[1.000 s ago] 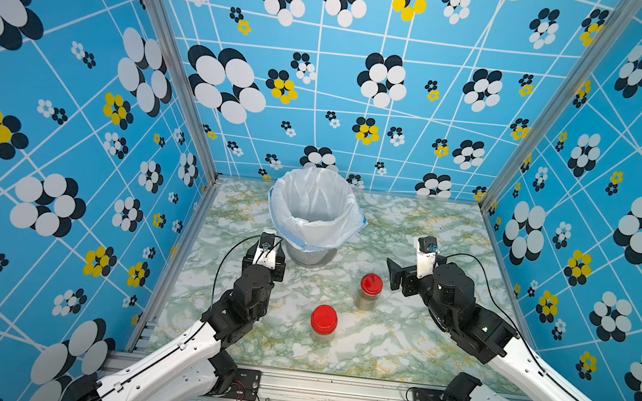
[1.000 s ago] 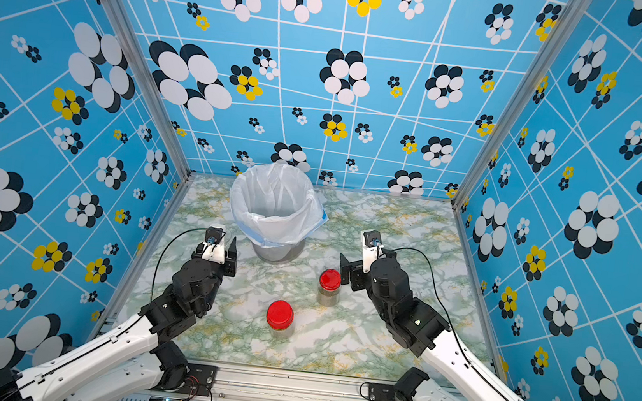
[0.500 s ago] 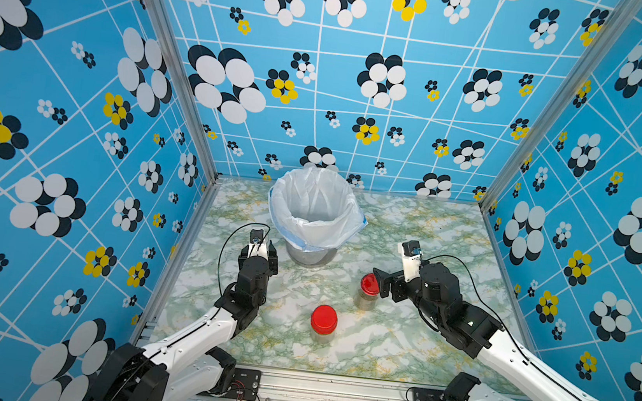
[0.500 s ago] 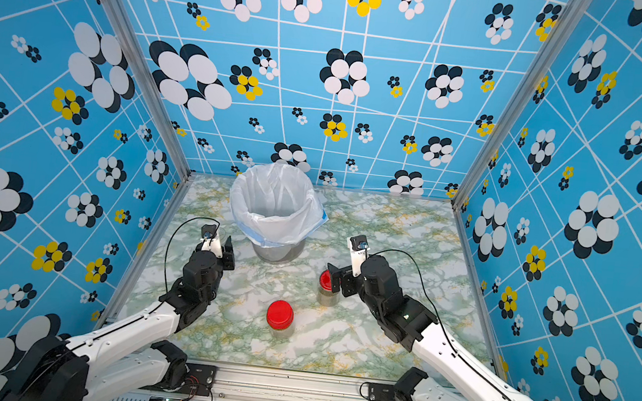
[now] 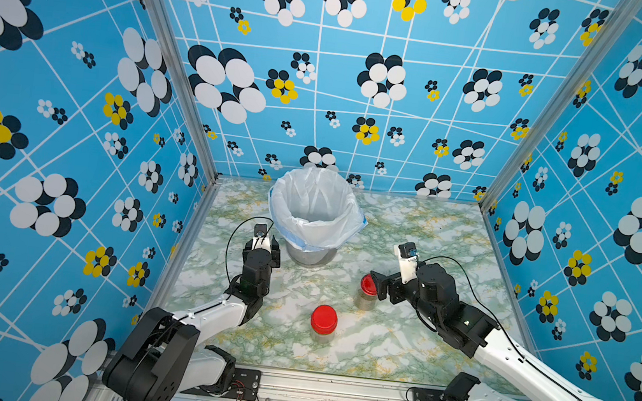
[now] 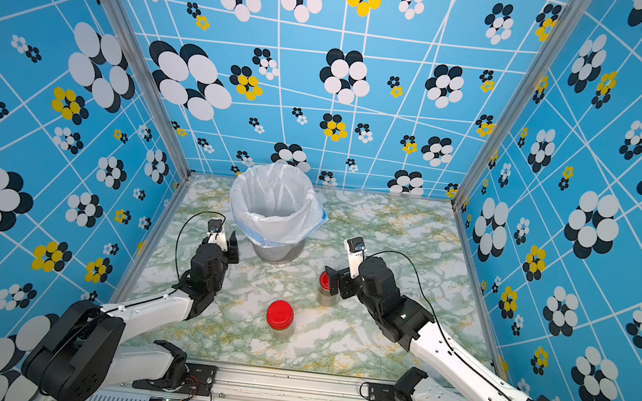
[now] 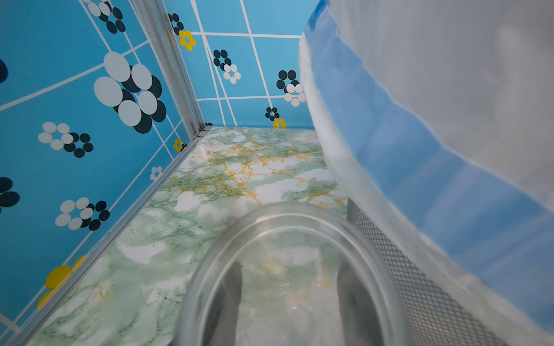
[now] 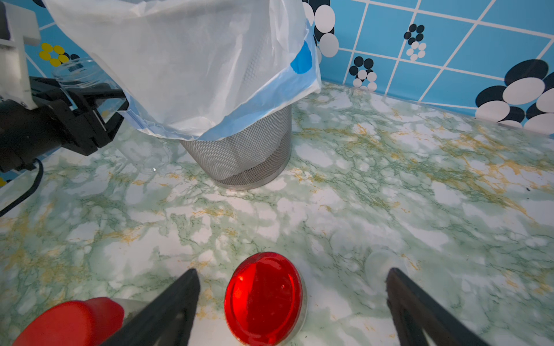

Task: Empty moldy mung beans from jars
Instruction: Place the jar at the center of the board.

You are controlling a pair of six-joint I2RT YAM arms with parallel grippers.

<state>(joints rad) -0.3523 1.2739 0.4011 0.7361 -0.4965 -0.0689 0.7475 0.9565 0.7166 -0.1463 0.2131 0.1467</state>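
Your left gripper [image 5: 266,243] is clamped on the lidless clear jar [image 7: 287,227], roughly upright just beside the bin [image 5: 311,255]. Only the table [image 5: 430,229] shows through its glass, so it looks empty and is probably parked out of the way. Your right gripper [image 8: 292,271] stands wide open with a red-lidded jar [image 8: 265,299] between its jaws, untouched and seemingly lined up for a grab. Olive beans [image 5: 365,301] show dimly under that lid, and a second capped jar [image 5: 324,319] stands apart, nearer the arm bases.

Robot test cell in a lab. Blue flower-patterned wall panels [image 5: 77,102] on silver aluminium frame posts [image 5: 169,63] box in a green-white marble-print desk [image 5: 450,231]. Two white-and-black robot arms [image 5: 209,316] are bolted to a slotted metal rail [image 5: 332,389].
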